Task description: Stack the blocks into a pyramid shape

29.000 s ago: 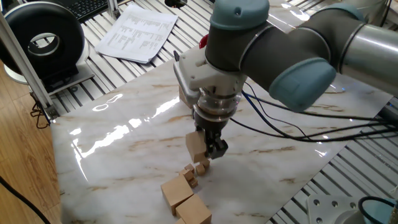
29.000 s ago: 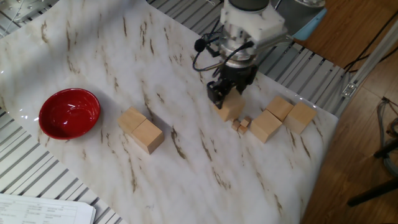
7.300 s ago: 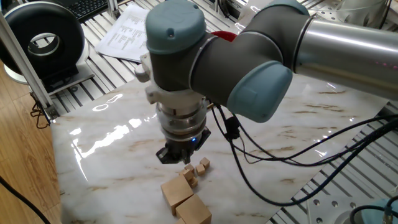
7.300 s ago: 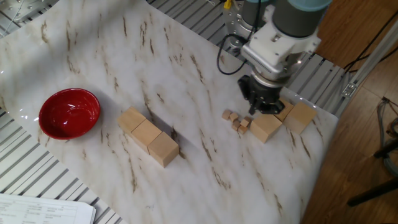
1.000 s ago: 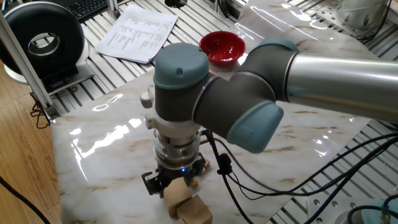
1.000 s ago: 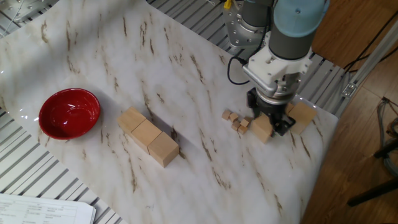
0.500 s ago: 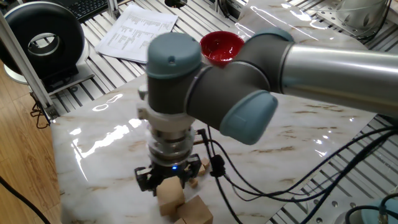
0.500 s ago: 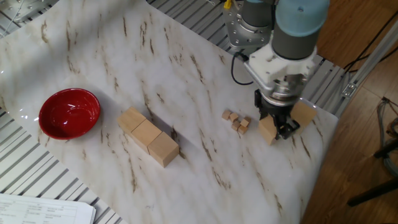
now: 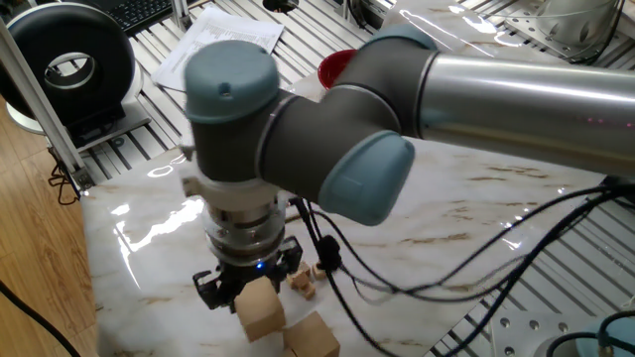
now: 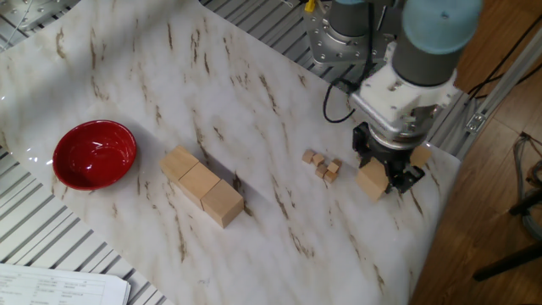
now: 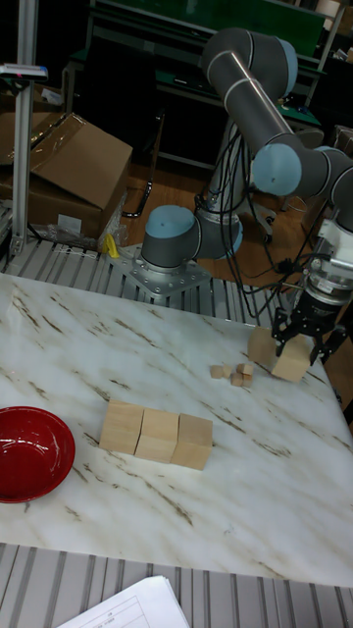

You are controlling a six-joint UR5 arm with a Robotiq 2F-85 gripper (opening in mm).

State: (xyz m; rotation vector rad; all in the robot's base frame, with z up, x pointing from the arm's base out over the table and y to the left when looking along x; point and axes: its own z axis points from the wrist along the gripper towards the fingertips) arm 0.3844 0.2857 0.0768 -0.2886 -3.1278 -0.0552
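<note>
Right now the hand (image 10: 388, 174) is clamped on one block (image 10: 372, 180), a finger on each of two opposite faces, and the block looks raised a little off the table (image 10: 279, 229), though the clearance is hard to judge. Taking the row of three blocks (image 10: 202, 185) as the landmark, the held block hangs well away from it, towards the table's far corner. Another block (image 11: 261, 345) sits just behind the held one on the side away from the row, and some tiny cubes (image 10: 322, 163) lie between the hand and the row. The red bowl (image 10: 94, 153) rests beyond the row's opposite end.

That row reads as the pyramid's base, so the sensible job is carrying this block over to start the second layer. To do it well, lift high enough to clear the tiny cubes, turn the block square with the row, centre it over a seam between two base blocks, lower gently and release only once it sits flat.
</note>
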